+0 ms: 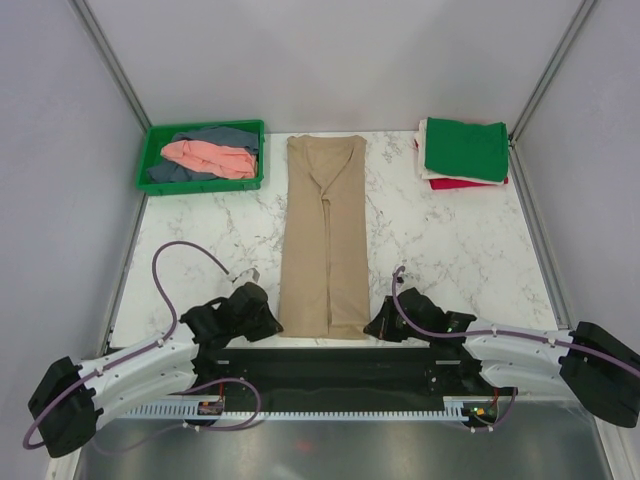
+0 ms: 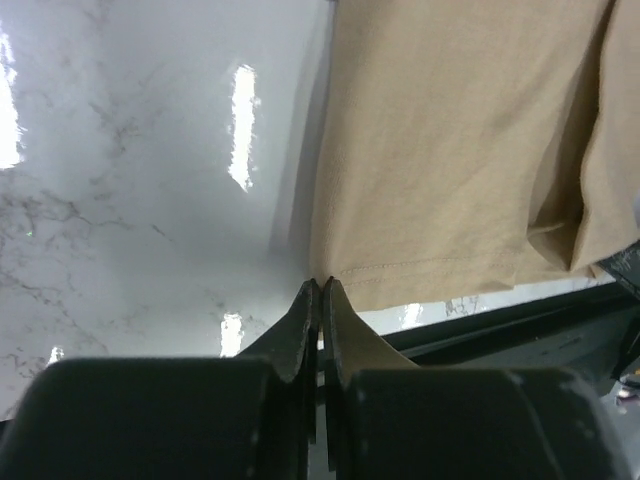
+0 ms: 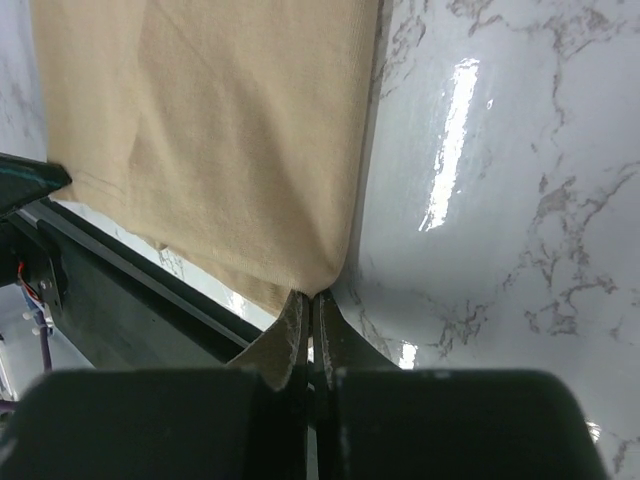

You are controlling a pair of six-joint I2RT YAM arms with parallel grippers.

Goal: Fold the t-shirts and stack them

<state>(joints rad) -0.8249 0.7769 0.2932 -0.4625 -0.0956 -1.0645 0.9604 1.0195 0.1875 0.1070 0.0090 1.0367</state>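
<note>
A tan-beige t-shirt (image 1: 325, 235) lies in the middle of the marble table, folded lengthwise into a long strip. My left gripper (image 1: 266, 318) is at its near left corner. In the left wrist view the jaws (image 2: 320, 283) are shut with the hem corner of the tan shirt (image 2: 450, 150) pinched at their tips. My right gripper (image 1: 378, 324) is at the near right corner. In the right wrist view the jaws (image 3: 309, 294) are shut on the puckered corner of the tan shirt (image 3: 220, 130). A folded dark green shirt (image 1: 465, 148) lies on a red shirt (image 1: 470, 184) at the back right.
A green plastic tray (image 1: 205, 128) at the back left holds a crumpled salmon pink shirt (image 1: 210, 157) on a grey-blue shirt (image 1: 228, 137). The table's near edge, with a dark rail (image 1: 330, 365), runs just on the near side of both grippers. Grey walls close in the sides and back.
</note>
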